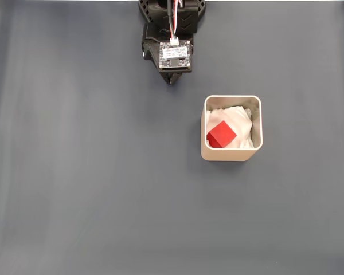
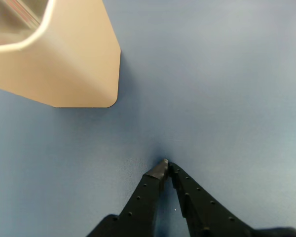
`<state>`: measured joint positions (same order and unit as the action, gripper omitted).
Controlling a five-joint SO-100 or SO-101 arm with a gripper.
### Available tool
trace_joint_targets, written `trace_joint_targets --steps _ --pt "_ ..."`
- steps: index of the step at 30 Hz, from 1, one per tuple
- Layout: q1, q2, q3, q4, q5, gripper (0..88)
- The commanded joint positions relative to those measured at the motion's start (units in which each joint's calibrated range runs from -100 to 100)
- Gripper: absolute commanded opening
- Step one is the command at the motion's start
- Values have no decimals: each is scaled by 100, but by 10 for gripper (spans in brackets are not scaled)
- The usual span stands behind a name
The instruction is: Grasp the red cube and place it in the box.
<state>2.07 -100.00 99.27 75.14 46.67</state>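
The red cube point(image 1: 221, 134) lies inside the beige box point(image 1: 261, 123), resting on crumpled white paper at the box's left side in the fixed view. My gripper point(image 1: 171, 80) sits folded back at the top centre, well up and left of the box. In the wrist view the gripper point(image 2: 166, 164) has its black fingertips pressed together with nothing between them, hovering just over the mat. The box's outer wall point(image 2: 74, 64) fills the upper left of the wrist view; the cube is hidden there.
A plain dark grey mat point(image 1: 92, 189) covers the whole table. My gripper's wrist and a small white circuit board point(image 1: 175, 54) sit at the top edge.
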Motion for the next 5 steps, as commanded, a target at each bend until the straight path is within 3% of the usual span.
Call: trace_joint_targets --steps 1,5 --pt "10 9 55 106 10 6" --pt "10 9 55 106 10 6"
